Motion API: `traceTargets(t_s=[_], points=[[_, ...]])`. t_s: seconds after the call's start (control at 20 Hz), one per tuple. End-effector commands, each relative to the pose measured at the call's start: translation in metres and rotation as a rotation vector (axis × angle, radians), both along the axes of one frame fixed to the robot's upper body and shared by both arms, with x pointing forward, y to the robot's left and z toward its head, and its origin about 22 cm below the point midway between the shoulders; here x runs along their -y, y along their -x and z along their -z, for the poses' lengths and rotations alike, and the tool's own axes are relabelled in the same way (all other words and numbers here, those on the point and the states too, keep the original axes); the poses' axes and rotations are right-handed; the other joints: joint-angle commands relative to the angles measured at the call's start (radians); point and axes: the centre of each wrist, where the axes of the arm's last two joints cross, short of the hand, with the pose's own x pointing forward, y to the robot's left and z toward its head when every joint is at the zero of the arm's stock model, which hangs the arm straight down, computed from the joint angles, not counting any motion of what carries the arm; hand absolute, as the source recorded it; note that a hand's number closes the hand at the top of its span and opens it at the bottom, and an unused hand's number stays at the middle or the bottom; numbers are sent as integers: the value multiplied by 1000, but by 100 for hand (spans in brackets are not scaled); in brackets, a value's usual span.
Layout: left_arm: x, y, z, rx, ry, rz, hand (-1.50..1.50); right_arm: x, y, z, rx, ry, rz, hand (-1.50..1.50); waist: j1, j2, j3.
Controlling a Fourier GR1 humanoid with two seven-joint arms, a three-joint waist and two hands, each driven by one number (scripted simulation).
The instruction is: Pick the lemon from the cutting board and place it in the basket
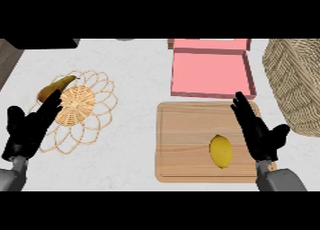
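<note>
A yellow lemon point(221, 151) lies on the wooden cutting board point(182, 143), toward its front right. My right hand point(259, 132) hovers just right of the lemon, fingers straight and pointing away, holding nothing. The flat wire basket point(80, 110) with a woven centre sits on the counter to the left. My left hand point(26, 130) is open over the basket's left edge, fingers up. A pear point(56, 87) rests on the basket's far left rim.
A pink box point(212, 74) stands behind the cutting board. A tall woven wicker container point(302, 81) is at the right edge. A dark object point(43, 43) sits at the far left corner.
</note>
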Motion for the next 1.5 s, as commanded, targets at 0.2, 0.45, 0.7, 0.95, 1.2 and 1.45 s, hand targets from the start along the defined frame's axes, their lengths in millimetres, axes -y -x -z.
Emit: traceTargets(t_s=[0.2, 0.45, 0.7, 0.95, 1.2, 1.45], points=[[-12, -18, -37, 238, -14, -164, 0, 99, 18, -24, 105, 327, 389, 150, -44, -26, -35], [15, -16, -24, 250, 54, -140, 0, 5, 14, -26, 448, 322, 469, -150, -15, -21, -35], [29, -17, -18, 248, 51, -126, 0, 3, 8, -13, 345, 509, 809, -150, -16, -17, -40], [11, -18, -26, 250, 35, -141, 0, 23, 30, -13, 165, 660, 823, -150, -33, -25, -46], [16, -15, -19, 254, 22, -136, 0, 47, 57, -2, -201, 859, 523, -150, -34, -21, -51], [22, -19, -22, 267, 35, -137, 0, 19, 61, -39, -401, 872, 308, -150, -29, -26, -47]])
